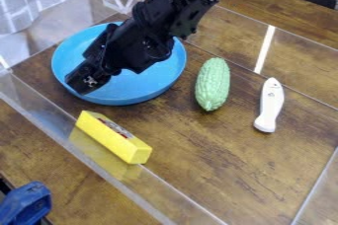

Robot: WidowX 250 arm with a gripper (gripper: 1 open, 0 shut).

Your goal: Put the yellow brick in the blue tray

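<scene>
The yellow brick (113, 136) lies flat on the wooden table, near the front left, with its long side running diagonally. Behind it sits the blue tray (161, 83), round and shallow, with nothing showing in the part I can see. My black gripper (89, 79) hangs over the tray's left front part, pointing down towards the front left, a short way behind and above the brick. Its jaws look spread apart with nothing between them. The arm hides much of the tray's inside.
A bumpy green gourd (211, 84) lies just right of the tray. Further right is a white handled tool (268, 106). A clear plastic sheet edge runs along the table's front left. Something blue (20, 205) shows at the bottom left corner.
</scene>
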